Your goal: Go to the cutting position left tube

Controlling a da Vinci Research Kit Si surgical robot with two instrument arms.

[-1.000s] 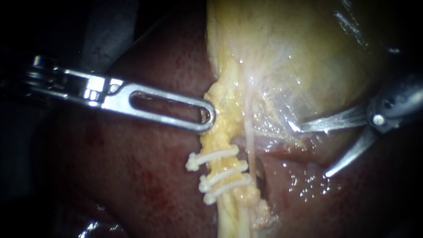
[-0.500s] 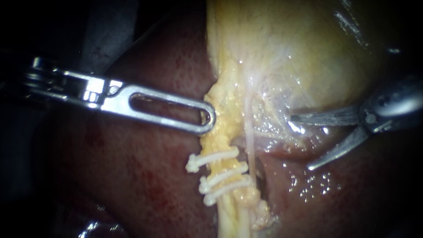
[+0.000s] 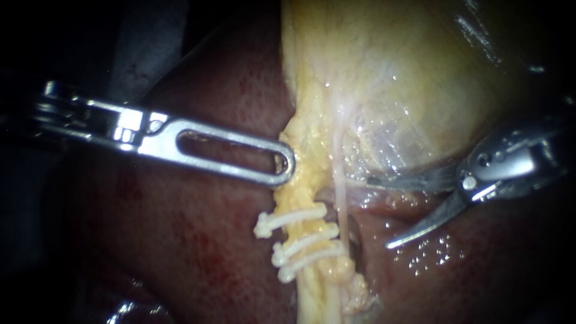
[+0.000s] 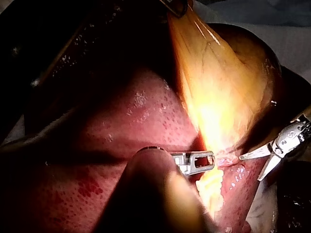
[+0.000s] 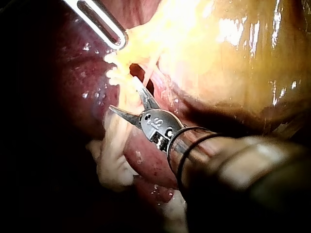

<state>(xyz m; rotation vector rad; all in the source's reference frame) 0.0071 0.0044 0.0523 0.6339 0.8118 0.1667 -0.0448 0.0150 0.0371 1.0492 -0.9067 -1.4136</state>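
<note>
3 clips [image 3: 300,243] on 1 tube [image 3: 313,291] | right instrument [image 3: 379,212]: 2 blades spread, beside clips | left instrument [image 3: 284,164]: above clips, grip cannot tell

Darkness rings the endoscope's lit field from 7 to 11 o'clock, with a dull grey band [image 3: 147,48] slanting at 11. The left wrist view shows pale cloth [image 4: 272,17] far behind.

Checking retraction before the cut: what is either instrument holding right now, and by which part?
The right instrument holds nothing; its curved blades stand open. The left instrument touches the yellow fatty tissue at its edge, but a grip cannot be confirmed.
</note>
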